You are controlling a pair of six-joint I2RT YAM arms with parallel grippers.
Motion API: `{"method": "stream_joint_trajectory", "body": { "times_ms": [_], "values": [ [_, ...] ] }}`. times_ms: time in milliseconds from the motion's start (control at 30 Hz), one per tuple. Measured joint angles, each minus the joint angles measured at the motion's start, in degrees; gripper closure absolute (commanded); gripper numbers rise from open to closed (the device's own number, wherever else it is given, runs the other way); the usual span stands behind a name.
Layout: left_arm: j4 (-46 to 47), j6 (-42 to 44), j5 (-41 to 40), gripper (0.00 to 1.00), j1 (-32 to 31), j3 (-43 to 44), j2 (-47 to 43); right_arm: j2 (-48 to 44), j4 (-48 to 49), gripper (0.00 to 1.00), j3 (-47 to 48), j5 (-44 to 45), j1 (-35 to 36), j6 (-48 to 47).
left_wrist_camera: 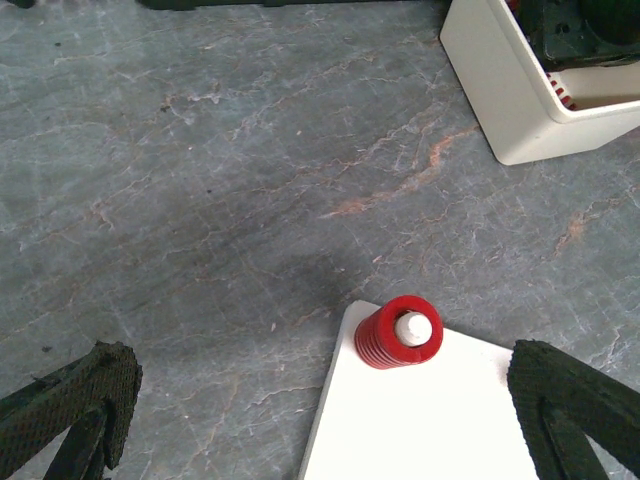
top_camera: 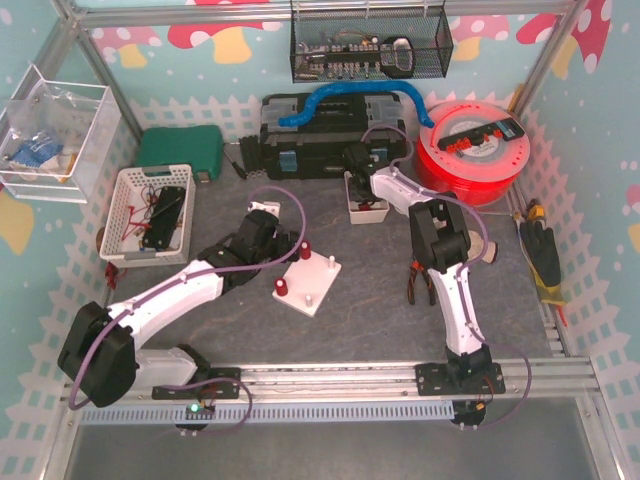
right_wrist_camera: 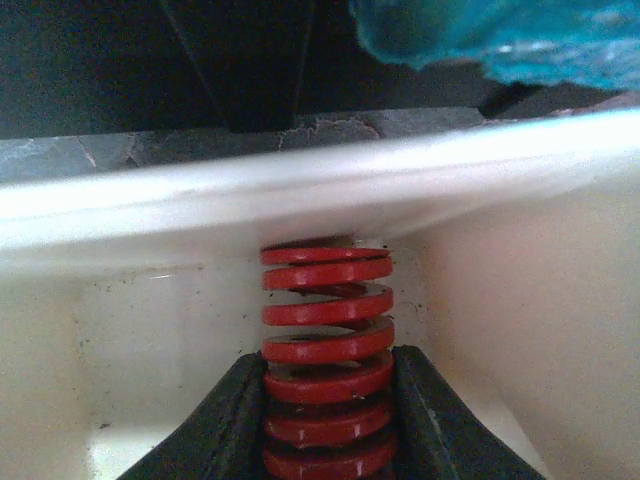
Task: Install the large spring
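— Where to look for the large spring (right_wrist_camera: 326, 340)?

— Down in the white bin (right_wrist_camera: 200, 215), upper middle of the overhead frame, just in front of the black toolbox (top_camera: 330, 135). Shows as a stack of red coils at lower centre of the right wrist view.

— Held or loose?

— Held, by the look of it. Sits between the jaws of the right gripper (right_wrist_camera: 326, 365), black fingers (right_wrist_camera: 225, 430) touching red on both flanks. Gripped at the near end only, with the far coils free and almost against the bin wall.

— Long axis?

— Runs straight out from between the jaws, along the fingers, towards the top of that frame. Cannot tell from overhead how far off upright.

— And the left arm (top_camera: 170, 295)?

— Hangs over the white peg board (left_wrist_camera: 430, 420) at mid-frame overhead. Has the left gripper (left_wrist_camera: 325, 395) spread as wide as can be, holding nothing, one pad (left_wrist_camera: 570, 400) at each lower corner of its wrist view. Looks down on a small red spring (left_wrist_camera: 398, 333) already seated on a peg at the board's corner.

— Which way to the board from the bin?

— Down and to the left in the overhead frame, well apart. Puts the left arm nearer the board, but only the right arm (top_camera: 455, 290) on the spring.

— So what matters next?

— Probably lifting clear of the bin wall, then turning the axis upright over a bare peg (top_camera: 330, 262). Risks snagging the coils if tilted.
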Motion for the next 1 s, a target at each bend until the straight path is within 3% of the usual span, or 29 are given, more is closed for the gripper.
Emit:
{"method": "stream_joint_trajectory", "body": {
  "times_ms": [233,567,800,1000],
  "values": [
    [-0.02,-0.35,0.04,0.01,0.00,0.00,-0.11,-0.11,0.04,0.85,0.04,0.81,0.24,-2.58],
    [-0.07,-5.64,0.59,0.01,0.35,0.07,-0.26,-9.51,0.98,0.87,-4.92,-4.31,0.13,-8.50],
    [-2.84,-8.41,2.23,0.02,1.42,8.70,2.16,-24.00,6.27,0.90,-17.64,-13.05,0.13,-16.17],
    [-3.10,-12.98,9.88,0.20,2.10,17.00,5.51,-37.09,13.60,0.90,-32.28,-24.04,0.13,-24.44]
  ]
}}
